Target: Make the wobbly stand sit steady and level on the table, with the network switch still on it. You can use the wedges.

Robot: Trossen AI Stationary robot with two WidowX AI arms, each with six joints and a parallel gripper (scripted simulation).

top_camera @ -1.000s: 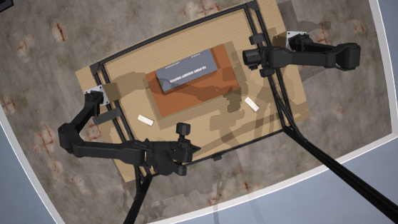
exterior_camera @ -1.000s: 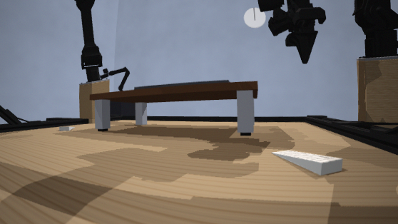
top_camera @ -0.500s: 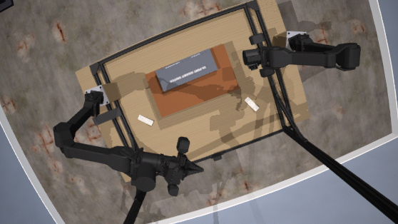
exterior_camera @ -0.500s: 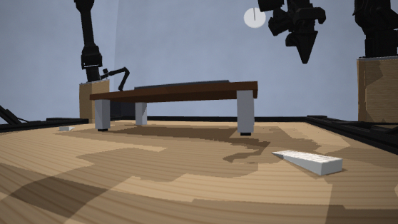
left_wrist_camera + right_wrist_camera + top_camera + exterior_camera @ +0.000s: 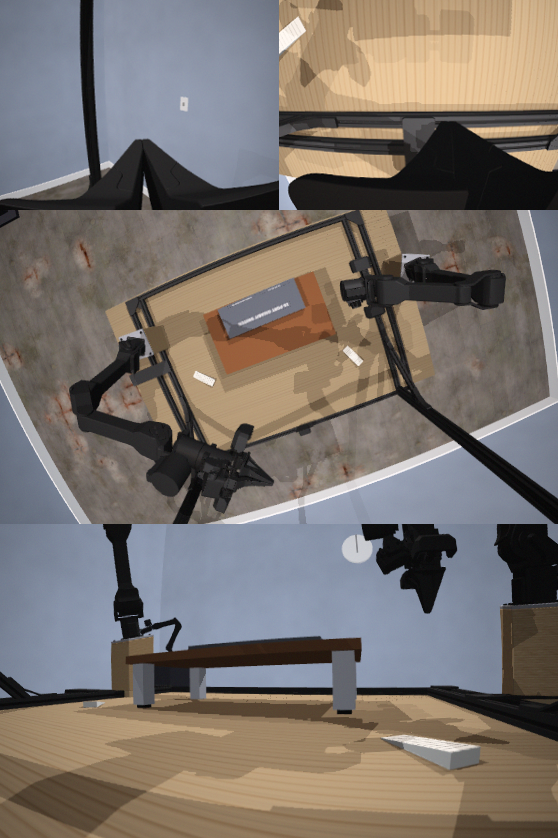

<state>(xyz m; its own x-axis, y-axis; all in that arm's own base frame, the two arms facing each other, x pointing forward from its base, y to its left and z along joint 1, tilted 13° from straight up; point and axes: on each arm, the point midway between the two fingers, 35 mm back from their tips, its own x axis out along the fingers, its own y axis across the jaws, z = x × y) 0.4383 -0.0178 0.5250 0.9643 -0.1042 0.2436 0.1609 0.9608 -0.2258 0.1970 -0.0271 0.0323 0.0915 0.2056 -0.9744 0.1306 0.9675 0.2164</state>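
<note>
The brown stand point(image 5: 272, 327) sits mid-table on grey legs with the grey network switch point(image 5: 262, 307) on top; in the low side view the stand point(image 5: 250, 651) shows three of its legs. One white wedge point(image 5: 204, 378) lies on the table near the left arm's side. The other white wedge point(image 5: 353, 355) lies near the right arm's side, and it also shows in the low view point(image 5: 435, 749) and the right wrist view point(image 5: 290, 34). My left gripper point(image 5: 269, 481) is shut and empty, out beyond the table's front edge; its fingers point(image 5: 143, 149) face the wall. My right gripper point(image 5: 346, 290) point(image 5: 427, 599) is shut and empty, high above the table edge.
A black frame rail point(image 5: 380, 325) runs around the table top, and it crosses the right wrist view point(image 5: 403, 121). A black camera pole point(image 5: 480, 450) slants off the front right corner. The arm bases stand on wooden blocks point(image 5: 529, 649) at opposite table ends.
</note>
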